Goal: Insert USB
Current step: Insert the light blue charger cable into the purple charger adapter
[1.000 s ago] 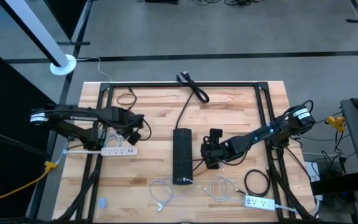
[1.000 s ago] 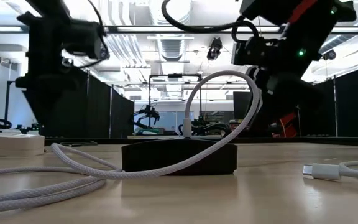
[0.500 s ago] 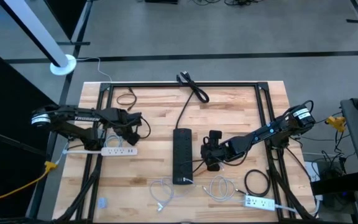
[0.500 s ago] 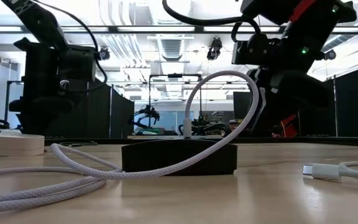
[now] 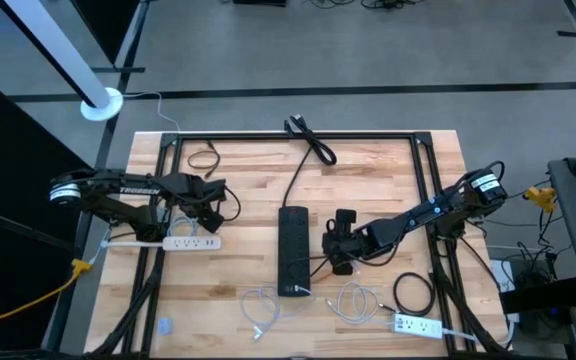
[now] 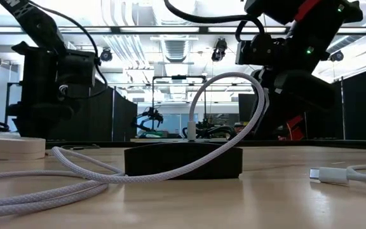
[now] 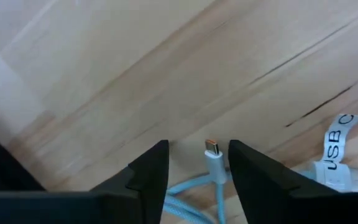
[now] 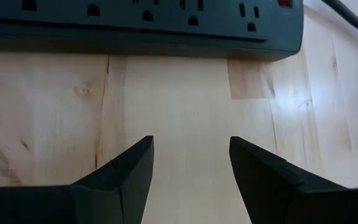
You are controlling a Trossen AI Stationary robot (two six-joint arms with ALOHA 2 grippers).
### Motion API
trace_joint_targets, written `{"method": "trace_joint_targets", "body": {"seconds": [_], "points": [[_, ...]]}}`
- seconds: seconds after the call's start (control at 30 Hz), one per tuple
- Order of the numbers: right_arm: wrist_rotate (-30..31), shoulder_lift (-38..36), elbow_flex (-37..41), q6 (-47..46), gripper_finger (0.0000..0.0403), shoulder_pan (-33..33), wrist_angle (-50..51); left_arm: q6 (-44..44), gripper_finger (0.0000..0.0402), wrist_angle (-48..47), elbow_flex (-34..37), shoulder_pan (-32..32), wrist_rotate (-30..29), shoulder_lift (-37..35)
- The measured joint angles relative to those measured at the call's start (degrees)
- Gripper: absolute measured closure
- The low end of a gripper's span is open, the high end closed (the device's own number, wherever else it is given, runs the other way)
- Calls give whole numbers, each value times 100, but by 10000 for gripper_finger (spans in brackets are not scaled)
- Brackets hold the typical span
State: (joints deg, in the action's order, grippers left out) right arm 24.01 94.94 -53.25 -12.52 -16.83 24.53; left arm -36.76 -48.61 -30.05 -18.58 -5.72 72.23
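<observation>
floor (image 5: 368,60): grey concrete beyond table | ceiling lights (image 6: 183,44): bright white strips overhead | partitions (image 6: 361,102): dark panels behind

The left gripper (image 5: 211,197) now sits slightly nearer the table's (image 5: 368,170) left edge, lower over the white power strip (image 5: 190,242).

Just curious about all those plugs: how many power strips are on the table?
3: a black power strip at the centre, a white strip by the left arm, another white one at the near right corner.
</observation>
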Motion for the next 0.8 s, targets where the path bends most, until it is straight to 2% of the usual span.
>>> {"method": "trace_joint_targets", "body": {"seconds": [0.07, 0.2, 0.23, 0.4, 0.57, 0.67, 0.8], "points": [[2, 2, -83, 158, 208, 19, 53, 128, 275, 28, 5, 3, -13, 0], [4, 0, -441, 601, 208, 34, 85, 557, 373, 211, -18, 15, -44, 7], [4, 0, -541, 706, 208, 34, 86, 645, 385, 334, -51, 18, -70, 6], [31, 0, -983, 1096, 208, 44, 164, 1258, 394, 933, -440, 169, -134, -156], [371, 0, -1049, 1148, 208, 149, 124, 1893, 394, 1664, -996, 477, -134, -634], [747, 0, -877, 989, 208, 294, -328, 2153, 394, 2045, -1195, 706, -133, -980], [816, 13, -610, 1072, 208, 623, -1269, 2247, 394, 2301, -1238, 959, -125, -1372]]}}
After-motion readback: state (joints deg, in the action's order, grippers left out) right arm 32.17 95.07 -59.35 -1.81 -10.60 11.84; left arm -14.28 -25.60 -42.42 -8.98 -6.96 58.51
